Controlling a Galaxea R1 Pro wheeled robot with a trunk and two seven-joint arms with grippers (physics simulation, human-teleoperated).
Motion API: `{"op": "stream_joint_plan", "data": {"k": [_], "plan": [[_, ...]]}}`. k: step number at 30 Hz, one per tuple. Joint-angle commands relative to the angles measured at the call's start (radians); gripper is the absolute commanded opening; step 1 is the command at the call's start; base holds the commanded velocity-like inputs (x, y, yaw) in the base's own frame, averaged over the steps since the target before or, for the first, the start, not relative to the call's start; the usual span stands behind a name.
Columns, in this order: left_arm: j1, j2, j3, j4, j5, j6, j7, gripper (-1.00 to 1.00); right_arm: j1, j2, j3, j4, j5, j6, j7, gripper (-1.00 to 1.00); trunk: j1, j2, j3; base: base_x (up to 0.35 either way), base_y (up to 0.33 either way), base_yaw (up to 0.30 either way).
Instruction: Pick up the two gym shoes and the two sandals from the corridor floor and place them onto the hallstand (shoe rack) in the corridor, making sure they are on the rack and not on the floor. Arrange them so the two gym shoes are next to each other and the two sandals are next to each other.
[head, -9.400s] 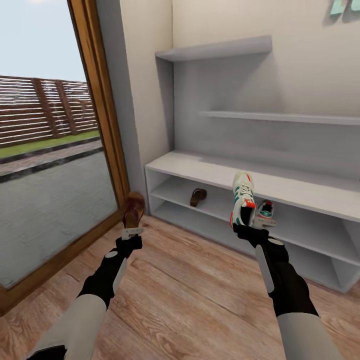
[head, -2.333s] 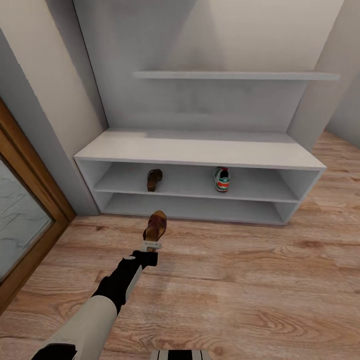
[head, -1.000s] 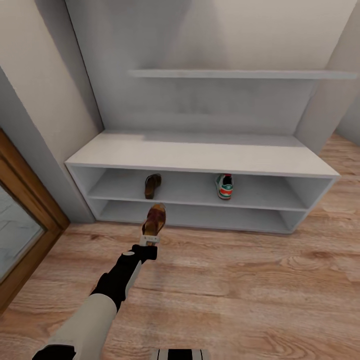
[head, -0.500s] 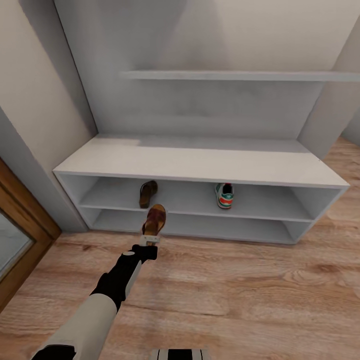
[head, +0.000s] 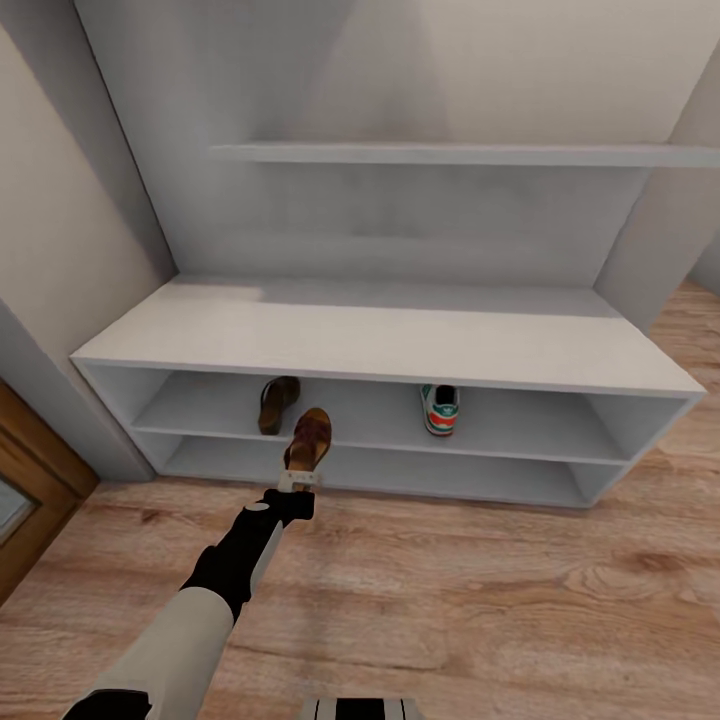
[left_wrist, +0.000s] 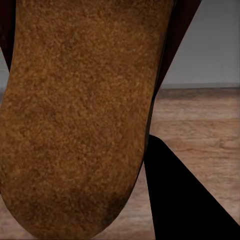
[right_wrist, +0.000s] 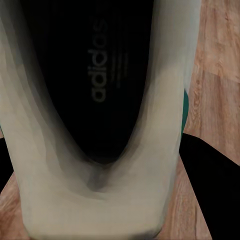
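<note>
Closer to hallstand (head: 390, 345) | left tool (head: 298, 482) outstretched (grasping sandal (head: 308, 438))

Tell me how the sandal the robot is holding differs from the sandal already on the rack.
The held sandal is up in the air, clamped at its heel by the left gripper, out in front of the hallstand; the shelved sandal lies flat on the upper open shelf. The held sandal looks lighter and more reddish brown in the open light, while the shelved sandal sits in shadow and looks darker. Both are brown open sandals pointing roughly toward the wall.
</note>
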Motion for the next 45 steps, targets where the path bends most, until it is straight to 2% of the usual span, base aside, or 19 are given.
{"op": "stream_joint_plan", "data": {"k": [1,15,38,45], "plan": [[0.0,-0.001,0.003,-0.002,-0.014,0.006,-0.007,-1.0,-0.001,0.0,0.0,-0.001,0.007,0.005,0.001,-1.0,0.0,0.0,-0.001,0.074,-0.004,0.0],[0.0,0.0,0.003,-0.002,-0.014,0.006,-0.008,-1.0,-0.001,0.0,0.001,-0.001,0.007,0.005,0.002,-1.0,0.0,0.0,-0.001,0.284,-0.001,0.0],[0.0,0.0,0.003,-0.001,-0.014,0.005,-0.008,-1.0,-0.001,0.0,0.001,-0.001,0.008,0.005,0.001,-1.0,0.0,0.0,-0.001,0.083,0.051,0.0],[0.0,0.0,0.003,-0.001,-0.014,0.005,-0.008,-1.0,-0.001,0.0,0.001,-0.001,0.009,0.005,0.001,-1.0,0.0,0.0,-0.001,0.227,0.0,0.0]]}}
